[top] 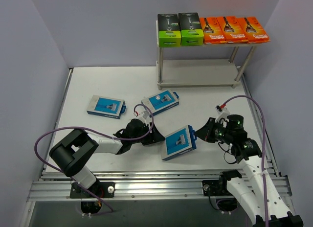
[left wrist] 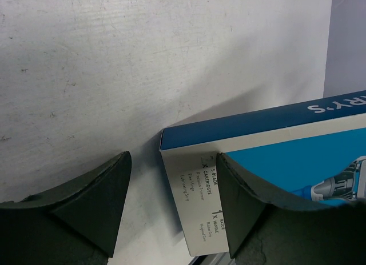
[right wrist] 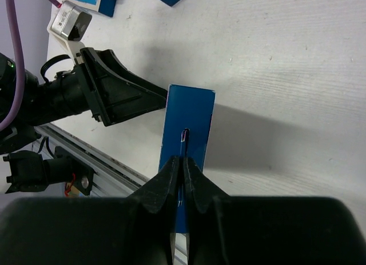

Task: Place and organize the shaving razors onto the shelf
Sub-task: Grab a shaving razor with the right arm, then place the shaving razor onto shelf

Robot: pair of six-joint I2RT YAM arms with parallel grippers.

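Clamped in right tool (right wrist: pixel 182 168) by its thin tab: blue pack (top: pixel 179 142), turned edgewise. At its opposite end, left tool (left wrist: pixel 173 156), jaws apart, pack's corner beside one jaw.

Top camera looks down on the whole bench (top: pixel 122 85); both wrist cameras, close in, face one blue pack (top: pixel 179 143) near its front edge.

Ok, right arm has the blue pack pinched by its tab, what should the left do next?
Probably close the left gripper on the blue pack. Its jaws stand open with the pack's corner between them, one finger clear of it, while the right gripper pinches the hang tab.
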